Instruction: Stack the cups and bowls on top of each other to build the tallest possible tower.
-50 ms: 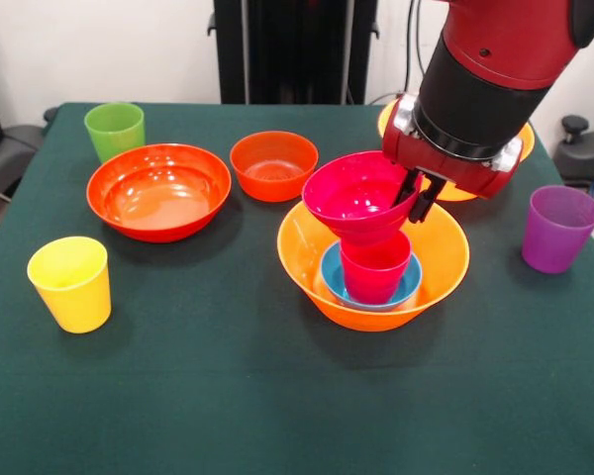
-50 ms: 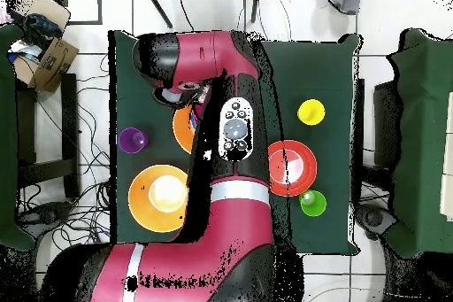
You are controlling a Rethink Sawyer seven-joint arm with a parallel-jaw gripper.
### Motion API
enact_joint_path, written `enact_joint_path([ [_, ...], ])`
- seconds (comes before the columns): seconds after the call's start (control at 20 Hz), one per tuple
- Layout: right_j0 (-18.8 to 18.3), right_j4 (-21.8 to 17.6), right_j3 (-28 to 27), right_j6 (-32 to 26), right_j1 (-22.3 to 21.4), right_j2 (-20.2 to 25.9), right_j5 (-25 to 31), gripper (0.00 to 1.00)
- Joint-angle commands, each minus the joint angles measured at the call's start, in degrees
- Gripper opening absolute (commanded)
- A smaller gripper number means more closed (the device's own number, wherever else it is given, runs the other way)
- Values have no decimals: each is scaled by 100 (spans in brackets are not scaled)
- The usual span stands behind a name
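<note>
My gripper (image 1: 419,206) is shut on the right rim of the small magenta bowl (image 1: 356,193), which hangs tilted. Just under it stands the tower: a crimson-pink cup (image 1: 374,269) inside a small blue bowl (image 1: 335,282), both nested in a large orange bowl (image 1: 445,259). In the overhead view only an orange sliver of that large bowl (image 2: 183,127) shows beside the arm, and the gripper is hidden under the arm.
The wide red-orange bowl (image 1: 158,190) (image 2: 292,167), small red-orange bowl (image 1: 273,163), green cup (image 1: 114,129) (image 2: 311,202) and yellow cup (image 1: 71,282) (image 2: 310,112) stand apart. The purple cup (image 1: 559,228) (image 2: 132,139) is alone. A second large orange bowl (image 1: 524,139) (image 2: 159,194) sits behind the arm.
</note>
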Motion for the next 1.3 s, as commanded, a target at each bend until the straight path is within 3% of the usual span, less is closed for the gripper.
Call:
enact_joint_path([
  [0.05,60,-352,151,-1186,181,595,-259,0],
  [0.6,57,-382,213,-1168,148,634,-367,0],
  [1.3,76,-486,-107,-1146,322,649,-335,0],
])
